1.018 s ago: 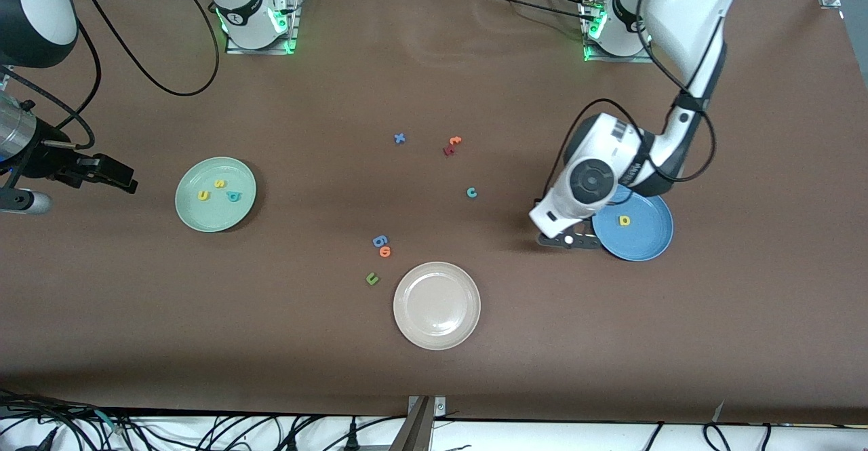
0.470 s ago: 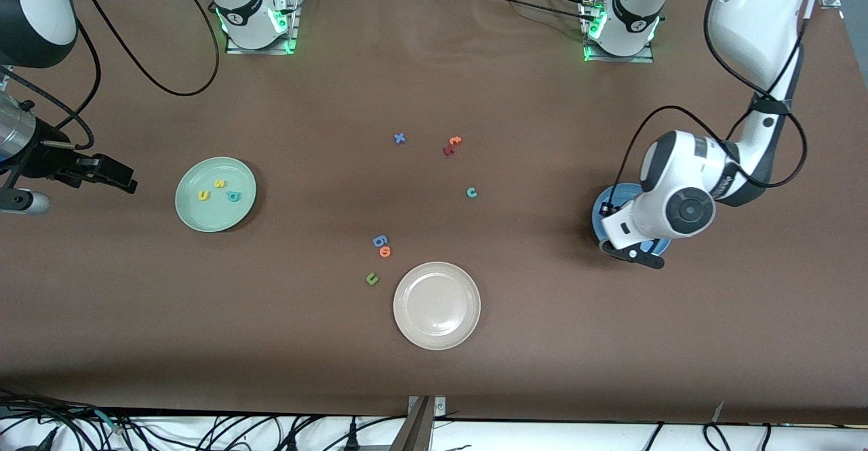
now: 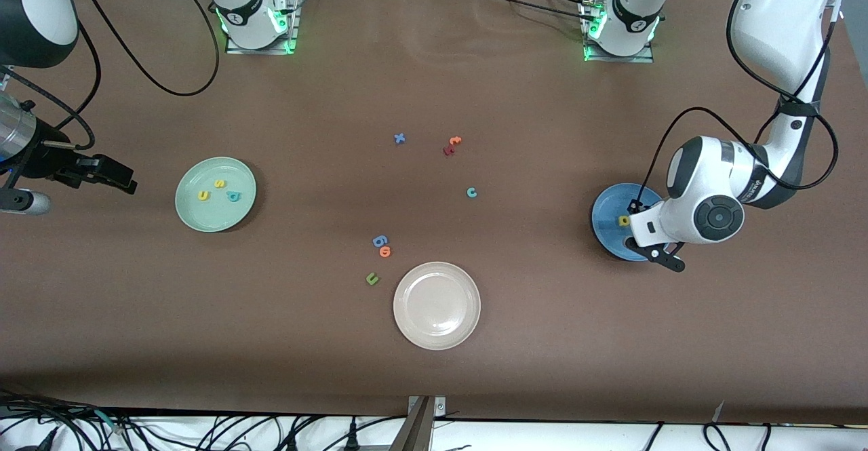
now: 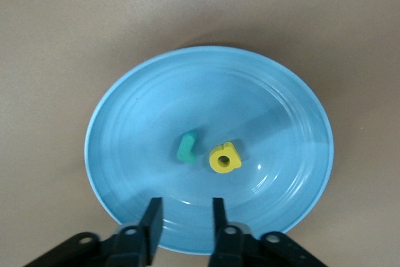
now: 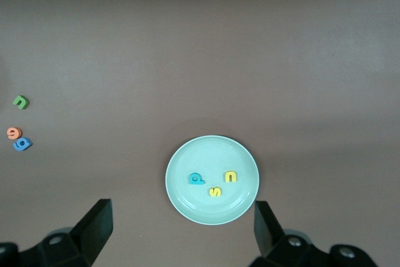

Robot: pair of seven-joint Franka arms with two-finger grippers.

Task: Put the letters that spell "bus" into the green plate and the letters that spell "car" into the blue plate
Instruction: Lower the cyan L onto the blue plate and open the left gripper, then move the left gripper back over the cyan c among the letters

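Blue plate [image 4: 125,117] at the left arm's end holds yellow "a" [image 4: 225,157] & teal "r" [image 4: 187,147] side by side; left gripper [image 4: 183,222] hangs over its rim, fingers parted w/ nothing between. Teal "c" [image 3: 472,192] lies on bare table near mid-table. Green plate [image 5: 181,201] has teal "b" [image 5: 196,179], yellow "s" [image 5: 215,191] & yellow "u" [image 5: 230,177]; right gripper [image 5: 182,224], spread wide & empty, waits, prob. over table beside it.
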